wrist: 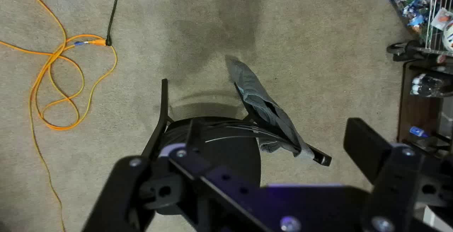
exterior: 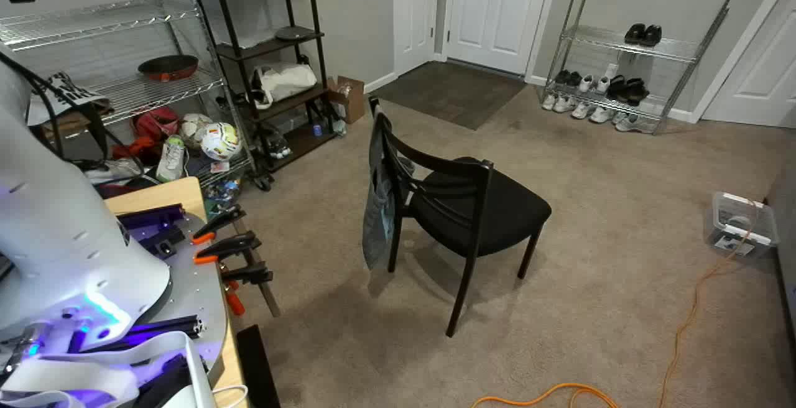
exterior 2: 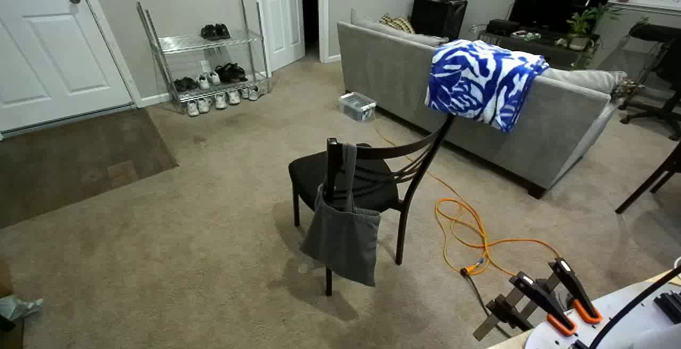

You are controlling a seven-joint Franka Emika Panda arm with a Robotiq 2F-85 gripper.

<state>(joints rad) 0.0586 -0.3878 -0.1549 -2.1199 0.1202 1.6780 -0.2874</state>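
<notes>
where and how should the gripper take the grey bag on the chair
Probably by the upright strap of the grey bag, from above, with the open gripper straddling it: the strap is narrow and runs up to the top of the chair back, while the bag's cloth hangs loose below.

3 downward views, shared chair (exterior: 497,209)

Dim light — soft shadows (wrist: 233,23), bluish glare (exterior: 107,307) on arm (exterior: 68,227)
</notes>
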